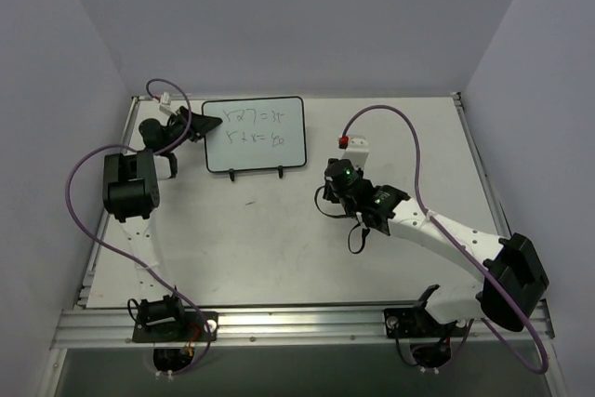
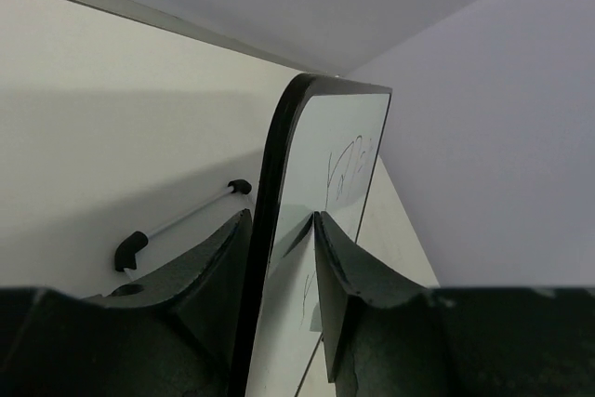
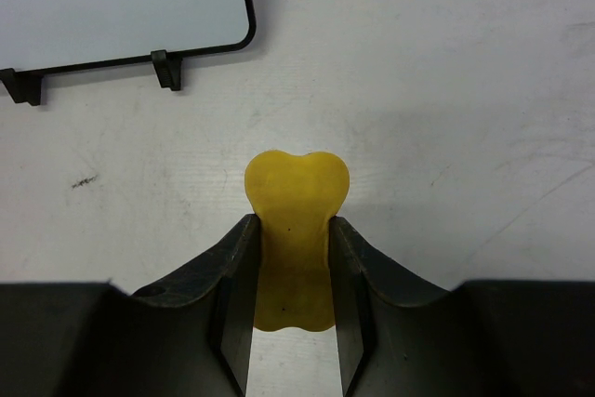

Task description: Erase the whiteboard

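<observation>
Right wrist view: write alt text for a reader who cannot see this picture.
Two dark jaws clamp a soft yellow eraser block, squeezed so its top bulges, over a white tabletop. At upper left shows the corner of a small black-framed white whiteboard with two black feet and handwritten marks on it.

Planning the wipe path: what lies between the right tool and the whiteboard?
Bare table, with a dark speck off to one side, as the right wrist view shows; the right tool holds a yellow eraser short of the whiteboard.
</observation>
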`<action>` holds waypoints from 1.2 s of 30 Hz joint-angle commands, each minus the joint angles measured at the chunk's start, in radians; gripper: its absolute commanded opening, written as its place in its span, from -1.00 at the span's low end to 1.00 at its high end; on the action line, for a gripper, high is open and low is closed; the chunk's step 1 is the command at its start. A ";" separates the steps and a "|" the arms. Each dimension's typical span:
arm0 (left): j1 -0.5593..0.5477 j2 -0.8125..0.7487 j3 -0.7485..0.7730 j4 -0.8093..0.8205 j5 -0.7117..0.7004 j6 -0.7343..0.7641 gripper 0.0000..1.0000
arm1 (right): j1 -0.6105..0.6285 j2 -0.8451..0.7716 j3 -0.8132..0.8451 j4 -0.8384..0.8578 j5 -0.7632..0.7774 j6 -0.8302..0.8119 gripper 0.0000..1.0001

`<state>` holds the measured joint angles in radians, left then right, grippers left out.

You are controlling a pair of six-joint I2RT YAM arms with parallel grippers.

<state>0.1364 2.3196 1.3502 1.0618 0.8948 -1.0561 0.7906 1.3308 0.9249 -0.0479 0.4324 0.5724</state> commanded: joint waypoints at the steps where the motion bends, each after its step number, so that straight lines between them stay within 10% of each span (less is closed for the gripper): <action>1: -0.018 -0.091 -0.098 0.248 -0.028 -0.064 -0.19 | -0.007 -0.028 -0.009 0.020 0.032 -0.006 -0.76; 14: -0.040 -0.114 -0.269 0.454 -0.063 -0.137 -0.38 | -0.007 0.068 0.037 0.083 0.039 -0.037 -0.78; 21: -0.031 -0.149 -0.296 0.491 -0.054 -0.143 0.23 | -0.001 0.103 0.038 0.098 0.037 -0.036 -0.80; 36: 0.025 -0.197 -0.359 0.503 -0.069 -0.133 0.27 | 0.002 0.105 0.049 0.080 0.040 -0.046 -0.80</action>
<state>0.1394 2.1605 0.9997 1.2938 0.8291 -1.1995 0.7918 1.4380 0.9360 0.0273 0.4332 0.5396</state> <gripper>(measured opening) 0.633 0.286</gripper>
